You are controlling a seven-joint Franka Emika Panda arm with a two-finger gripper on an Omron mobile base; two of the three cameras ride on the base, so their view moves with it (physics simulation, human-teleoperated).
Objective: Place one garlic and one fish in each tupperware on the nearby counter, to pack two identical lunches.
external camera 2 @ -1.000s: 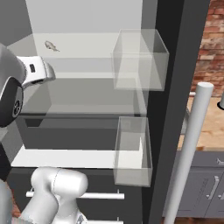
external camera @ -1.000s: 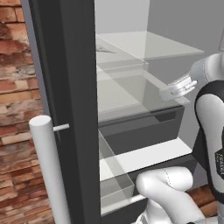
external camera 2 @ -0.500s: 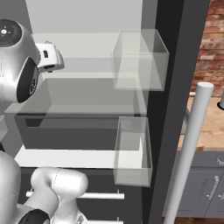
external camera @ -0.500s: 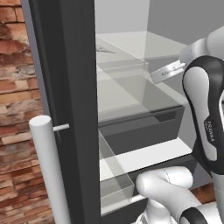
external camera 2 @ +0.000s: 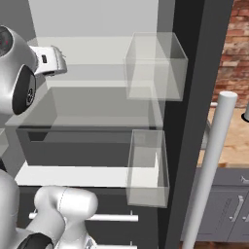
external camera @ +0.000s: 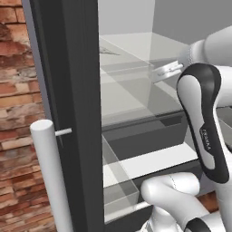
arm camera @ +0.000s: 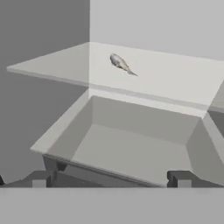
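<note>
A small silver-grey fish [arm camera: 121,64] lies on the fridge's upper glass shelf [arm camera: 175,83], toward its back. My gripper [arm camera: 109,179] is open and empty, level with the shelf's front edge and some way short of the fish, its two dark fingertips [arm camera: 40,178] spread wide. From the base views the white hand [external camera: 166,69] [external camera 2: 49,59] reaches into the fridge at upper-shelf height. A strip of the orange-brown counter [external camera 2: 234,142] shows to the right of the fridge. The garlic and the tupperware are out of view.
A deep grey drawer [arm camera: 131,148] sits right under the shelf. The open fridge door carries two clear bins [external camera 2: 155,65] [external camera 2: 146,168] and a white bar handle [external camera 2: 209,160] [external camera: 50,181]. Dark grey cabinet fronts [external camera 2: 228,209] stand under the counter. A brick wall [external camera: 18,99] is on the left.
The arm has swung up and further into the fridge. The hand now covers the spot where the fish showed in the right base view.
</note>
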